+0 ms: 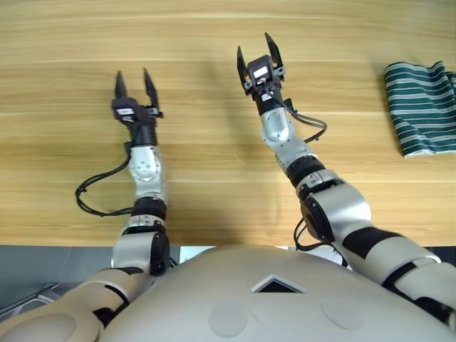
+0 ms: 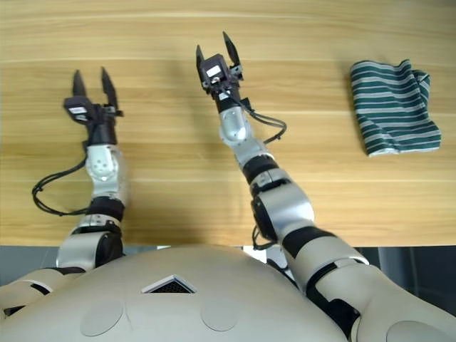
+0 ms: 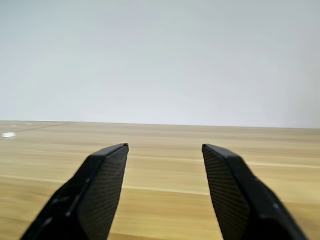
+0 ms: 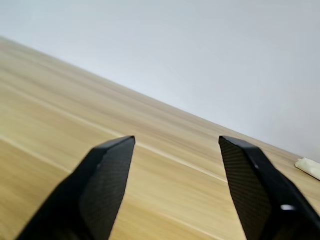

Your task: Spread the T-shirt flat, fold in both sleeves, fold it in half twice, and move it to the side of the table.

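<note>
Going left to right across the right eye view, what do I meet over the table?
left hand → right hand → folded striped T-shirt

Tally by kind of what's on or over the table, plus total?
T-shirt, green and white stripes, folded: 1
Grippers, open and empty: 2 (left gripper, right gripper)
Pale object, at the right edge of the right wrist view: 1
Total: at least 4

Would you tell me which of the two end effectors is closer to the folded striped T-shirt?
The right end effector: the T-shirt lies off to its right on the table, while the left end effector sits farther left, away from it.
</note>
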Controlling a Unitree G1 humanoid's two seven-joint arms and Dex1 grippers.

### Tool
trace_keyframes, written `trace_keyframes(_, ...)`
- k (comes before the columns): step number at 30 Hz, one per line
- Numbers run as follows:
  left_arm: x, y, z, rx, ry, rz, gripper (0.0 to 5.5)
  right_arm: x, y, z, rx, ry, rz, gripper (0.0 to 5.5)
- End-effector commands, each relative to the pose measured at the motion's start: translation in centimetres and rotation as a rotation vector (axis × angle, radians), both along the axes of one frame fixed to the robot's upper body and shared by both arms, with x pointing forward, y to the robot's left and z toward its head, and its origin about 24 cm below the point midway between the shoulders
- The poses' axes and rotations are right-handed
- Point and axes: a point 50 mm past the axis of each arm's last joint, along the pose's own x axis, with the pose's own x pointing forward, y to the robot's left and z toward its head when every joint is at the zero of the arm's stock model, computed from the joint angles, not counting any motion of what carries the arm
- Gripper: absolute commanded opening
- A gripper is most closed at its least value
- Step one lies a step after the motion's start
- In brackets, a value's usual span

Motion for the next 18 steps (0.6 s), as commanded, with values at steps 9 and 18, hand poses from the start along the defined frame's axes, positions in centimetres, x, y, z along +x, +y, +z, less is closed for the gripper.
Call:
trace_keyframes(9,-4.0,-7.1,1.8,0.01,0.087,-0.207,3.62,-8.1,-3.8,0.4,-0.069,-0.001,-0.185,3.1)
trace_keyframes(18,-4.2,-6.4,0.5,0.023,0.14,-0.135,3.85,-7.9,-5.1,-0.4,-0.152,-0.005,-0.195,3.68)
